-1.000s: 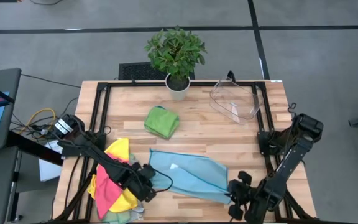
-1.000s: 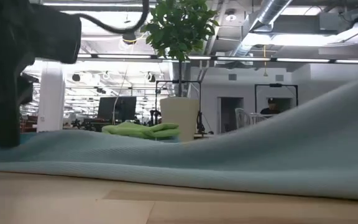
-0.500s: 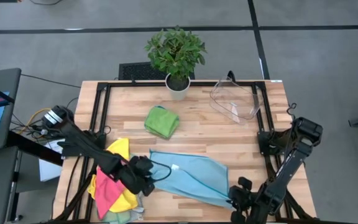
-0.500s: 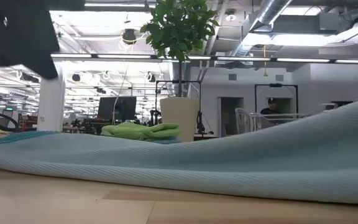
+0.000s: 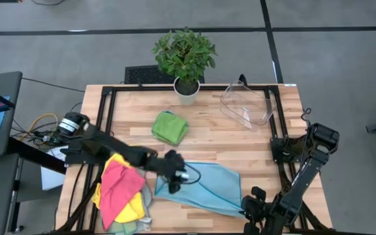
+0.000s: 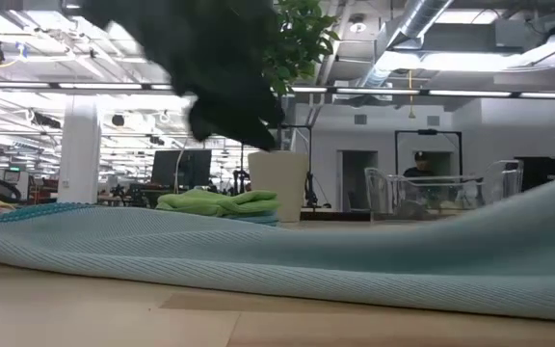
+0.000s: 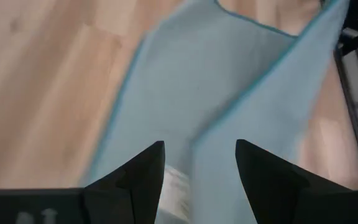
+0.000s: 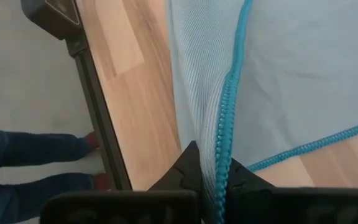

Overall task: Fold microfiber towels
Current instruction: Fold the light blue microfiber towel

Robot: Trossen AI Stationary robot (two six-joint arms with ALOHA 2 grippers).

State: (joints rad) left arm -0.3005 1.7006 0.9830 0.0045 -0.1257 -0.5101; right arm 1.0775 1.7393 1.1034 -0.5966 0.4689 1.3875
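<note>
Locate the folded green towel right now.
In the high view the folded green towel lies mid-table toward the far edge, just in front of the potted plant, left of the clear bin and beyond the pale blue towel.

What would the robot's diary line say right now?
left tool: open, above pale blue towel | right tool: shut on towel's corner

A light butcher-block wooden table [image 5: 207, 111] on a black metal frame stands on a gray floor [image 5: 331, 59] crossed by dark lines. Behind it lies an open workshop with white ceiling ducts [image 6: 422, 19], strip lights, a white column [image 6: 78, 145] and monitors.
</note>
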